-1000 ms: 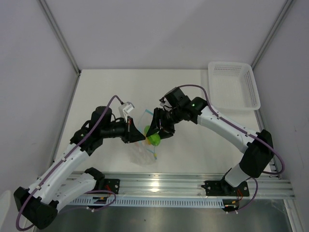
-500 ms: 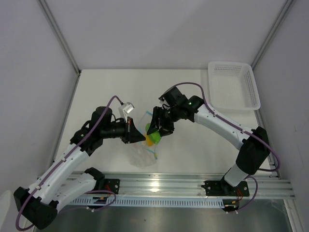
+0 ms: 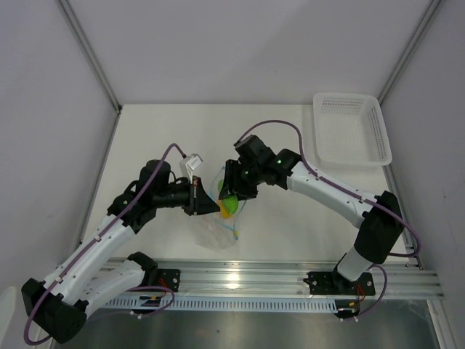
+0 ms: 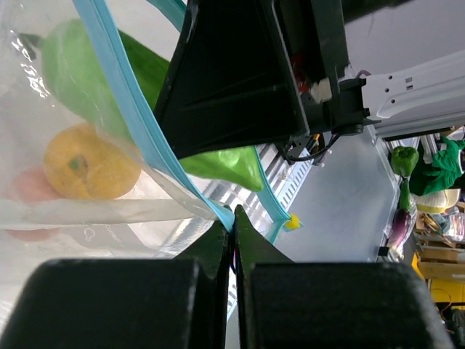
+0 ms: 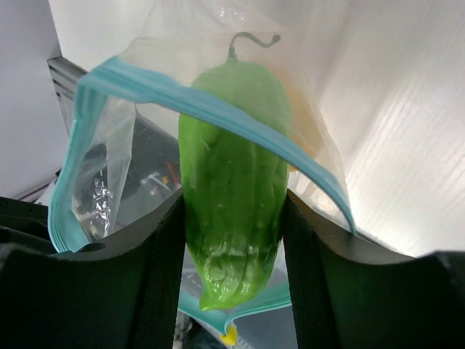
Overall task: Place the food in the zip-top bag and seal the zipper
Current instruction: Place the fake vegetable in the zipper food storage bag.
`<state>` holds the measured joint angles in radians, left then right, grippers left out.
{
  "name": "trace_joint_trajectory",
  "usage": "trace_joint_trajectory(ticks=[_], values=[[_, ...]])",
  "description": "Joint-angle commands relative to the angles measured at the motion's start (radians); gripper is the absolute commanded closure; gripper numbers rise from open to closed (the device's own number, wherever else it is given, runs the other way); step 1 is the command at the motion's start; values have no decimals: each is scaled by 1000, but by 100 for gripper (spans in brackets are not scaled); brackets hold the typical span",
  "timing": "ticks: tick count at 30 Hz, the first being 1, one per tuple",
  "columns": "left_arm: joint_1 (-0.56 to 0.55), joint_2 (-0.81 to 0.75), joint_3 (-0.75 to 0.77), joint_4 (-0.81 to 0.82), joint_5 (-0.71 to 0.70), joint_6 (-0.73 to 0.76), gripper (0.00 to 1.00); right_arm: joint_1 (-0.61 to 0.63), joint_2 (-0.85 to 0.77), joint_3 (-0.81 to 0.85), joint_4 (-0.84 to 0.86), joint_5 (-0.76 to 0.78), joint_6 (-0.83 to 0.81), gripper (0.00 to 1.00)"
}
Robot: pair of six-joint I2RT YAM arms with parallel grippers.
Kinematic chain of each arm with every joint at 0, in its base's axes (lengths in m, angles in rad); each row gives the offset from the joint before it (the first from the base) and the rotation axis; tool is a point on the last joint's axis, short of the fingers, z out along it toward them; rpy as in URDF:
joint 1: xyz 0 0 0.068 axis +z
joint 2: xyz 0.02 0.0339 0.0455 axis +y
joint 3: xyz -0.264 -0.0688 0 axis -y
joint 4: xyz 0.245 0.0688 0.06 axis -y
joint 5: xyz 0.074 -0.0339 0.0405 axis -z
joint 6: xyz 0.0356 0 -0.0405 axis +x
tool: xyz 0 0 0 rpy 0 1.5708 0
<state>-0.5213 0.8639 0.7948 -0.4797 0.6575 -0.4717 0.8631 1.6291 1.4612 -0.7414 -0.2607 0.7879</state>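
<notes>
The right hand is clamped on the green piece, one finger on each long side. The piece's stem end pokes into the open mouth of the zip-top bag, with one lip of the zipper crossing it (the blunt end sits between the fingers, outside the mouth). The left hand is pinched together on the zipper's edge, holding the bag up above the desk. The orange piece lies inside the bag, just beside the green one.
</notes>
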Motion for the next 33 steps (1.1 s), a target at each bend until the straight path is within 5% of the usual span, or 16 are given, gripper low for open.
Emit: trace_joint_trajectory(ticks=[1,12,25,33], values=[[-6,-5,41,55,-9,-41,99,40,3,12,79,112,-71,100],[-5,3,53,75,-61,-56,99,93,-90,-159,252,155,-202,86],[-5,29,53,95,-72,-53,99,96,-133,-183,266,-14,-306,19],[-6,12,52,81,-71,-47,99,96,-195,-150,218,41,-349,15]])
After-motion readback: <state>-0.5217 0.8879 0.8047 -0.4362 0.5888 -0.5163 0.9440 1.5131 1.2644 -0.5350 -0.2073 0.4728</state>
